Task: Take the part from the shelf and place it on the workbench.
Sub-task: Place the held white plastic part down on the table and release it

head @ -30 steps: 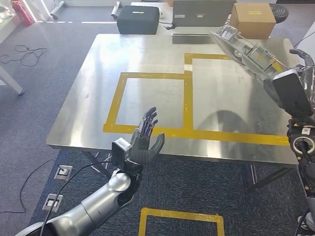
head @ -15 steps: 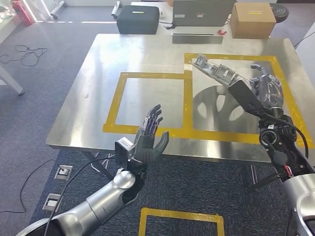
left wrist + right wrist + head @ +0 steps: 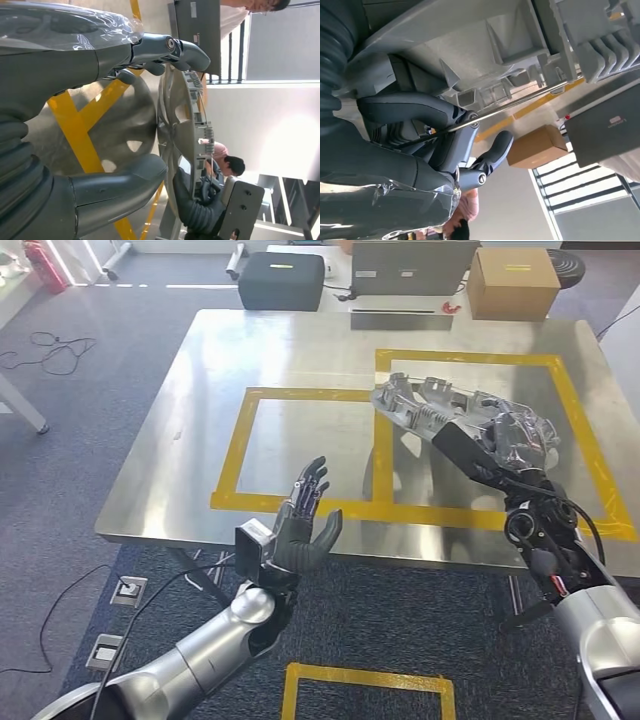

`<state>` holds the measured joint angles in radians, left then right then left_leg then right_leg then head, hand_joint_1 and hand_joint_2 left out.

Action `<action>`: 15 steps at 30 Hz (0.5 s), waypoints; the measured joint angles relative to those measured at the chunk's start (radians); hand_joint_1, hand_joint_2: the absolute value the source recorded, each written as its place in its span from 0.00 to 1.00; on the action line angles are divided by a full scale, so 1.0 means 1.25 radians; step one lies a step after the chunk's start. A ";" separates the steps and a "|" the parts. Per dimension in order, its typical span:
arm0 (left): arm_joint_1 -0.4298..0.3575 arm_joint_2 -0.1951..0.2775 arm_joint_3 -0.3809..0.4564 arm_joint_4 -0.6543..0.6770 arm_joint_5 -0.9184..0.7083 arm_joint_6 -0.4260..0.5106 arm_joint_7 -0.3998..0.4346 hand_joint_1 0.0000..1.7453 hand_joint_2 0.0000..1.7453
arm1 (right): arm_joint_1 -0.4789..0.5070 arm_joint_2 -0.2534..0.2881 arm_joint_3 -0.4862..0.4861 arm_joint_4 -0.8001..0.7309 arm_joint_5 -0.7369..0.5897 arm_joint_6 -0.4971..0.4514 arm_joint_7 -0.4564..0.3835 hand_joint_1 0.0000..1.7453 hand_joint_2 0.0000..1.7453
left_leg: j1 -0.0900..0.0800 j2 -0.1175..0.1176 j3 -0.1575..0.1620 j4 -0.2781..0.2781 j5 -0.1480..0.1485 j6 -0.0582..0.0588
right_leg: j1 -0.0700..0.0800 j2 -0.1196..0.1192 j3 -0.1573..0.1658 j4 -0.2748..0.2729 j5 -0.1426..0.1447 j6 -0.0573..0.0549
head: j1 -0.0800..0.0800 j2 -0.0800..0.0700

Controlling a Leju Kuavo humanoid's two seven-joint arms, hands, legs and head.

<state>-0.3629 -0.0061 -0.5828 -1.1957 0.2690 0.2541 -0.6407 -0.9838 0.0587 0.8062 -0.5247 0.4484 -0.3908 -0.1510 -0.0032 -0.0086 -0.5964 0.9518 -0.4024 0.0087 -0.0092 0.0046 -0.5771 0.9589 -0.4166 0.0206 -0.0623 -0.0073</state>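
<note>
Looking from the head view, the right hand (image 3: 521,435) grips the grey ribbed plastic part (image 3: 430,405) low over the steel workbench (image 3: 302,350), above the yellow tape line (image 3: 383,455) between its two marked squares; whether the part touches the surface I cannot tell. Its wrist view shows dark fingers (image 3: 414,112) curled around the part's underside ribs (image 3: 508,55). The left hand (image 3: 302,530) hovers at the near edge, fingers spread, holding nothing.
</note>
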 joint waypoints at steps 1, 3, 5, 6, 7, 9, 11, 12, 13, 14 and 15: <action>0.000 0.000 0.000 0.000 0.000 -0.002 0.000 0.00 1.00 | -0.001 0.001 0.002 0.005 0.001 0.001 0.002 1.00 1.00 | 0.000 0.000 0.000 0.000 0.000 0.000 | 0.000 0.000 0.000 0.000 0.000 0.000 | 0.000 0.000; 0.000 0.000 0.000 0.001 0.000 -0.006 0.000 0.00 1.00 | -0.001 0.002 0.005 0.011 0.001 0.002 0.004 1.00 1.00 | 0.000 0.000 0.000 0.000 0.000 0.000 | 0.000 0.000 0.000 0.000 0.000 0.000 | 0.000 0.000; 0.000 -0.001 -0.001 0.002 0.001 -0.010 0.000 0.00 1.00 | -0.002 0.003 0.007 0.016 0.001 0.002 0.006 1.00 1.00 | 0.000 0.000 0.000 0.000 0.000 0.000 | 0.000 0.000 0.000 -0.001 0.000 0.000 | 0.000 0.000; 0.000 -0.002 -0.001 0.003 0.001 -0.011 0.000 0.00 1.00 | -0.003 0.003 0.008 0.019 0.001 0.002 0.006 1.00 1.00 | 0.000 0.000 0.000 0.000 0.000 0.000 | 0.000 0.000 0.000 -0.001 0.000 0.000 | 0.000 0.000; 0.000 -0.003 -0.001 0.004 0.001 -0.012 -0.001 0.00 1.00 | -0.003 0.003 0.009 0.022 0.001 0.003 0.006 1.00 1.00 | 0.000 0.000 0.000 0.000 0.000 0.000 | 0.000 0.000 0.000 -0.001 0.000 0.000 | 0.000 0.000; 0.000 -0.003 -0.002 0.006 0.001 -0.015 -0.001 0.00 1.00 | -0.005 0.003 0.010 0.027 0.001 0.003 0.007 1.00 1.00 | 0.000 0.000 0.000 0.000 0.000 0.000 | 0.000 0.000 0.000 -0.001 0.000 0.000 | 0.000 0.000; 0.000 -0.004 -0.004 0.008 0.002 -0.021 -0.001 0.00 1.00 | -0.005 0.003 0.011 0.030 -0.001 0.004 0.007 1.00 1.00 | 0.000 0.000 0.000 0.000 0.000 0.000 | 0.000 0.000 0.000 -0.001 0.000 0.000 | 0.000 0.000; 0.000 -0.004 -0.004 0.009 0.002 -0.023 -0.001 0.00 1.00 | -0.005 0.003 0.011 0.032 -0.004 0.004 0.007 1.00 1.00 | 0.000 0.000 0.000 0.000 0.000 0.000 | 0.000 0.000 0.000 -0.001 0.000 0.000 | 0.000 0.000; 0.000 -0.004 -0.004 0.010 0.002 -0.025 -0.001 0.00 1.00 | -0.005 0.003 0.010 0.033 -0.008 0.005 0.007 1.00 1.00 | 0.000 0.000 0.000 0.000 0.000 0.000 | 0.000 0.000 0.000 -0.002 0.000 0.000 | 0.000 0.000; 0.000 -0.004 -0.005 0.011 0.002 -0.026 -0.001 0.00 1.00 | -0.005 0.003 0.010 0.035 -0.013 0.005 0.007 1.00 1.00 | 0.000 0.000 0.000 0.000 0.000 0.000 | 0.000 0.001 0.000 -0.002 0.000 0.000 | 0.000 0.000; 0.000 -0.004 -0.005 0.012 0.001 -0.026 -0.001 0.00 1.00 | -0.005 0.003 0.009 0.036 -0.016 0.005 0.008 1.00 1.00 | 0.000 0.000 0.000 0.000 0.000 0.000 | 0.000 0.001 0.000 -0.002 0.000 0.000 | 0.000 0.000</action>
<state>-0.3630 -0.0111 -0.5886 -1.1809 0.2708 0.2217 -0.6420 -0.9903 0.0618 0.8180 -0.4794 0.4280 -0.3845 -0.1411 -0.0031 -0.0080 -0.5966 0.9516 -0.4025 0.0088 -0.0092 0.0054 -0.5769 0.9564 -0.4165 0.0207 -0.0622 -0.0072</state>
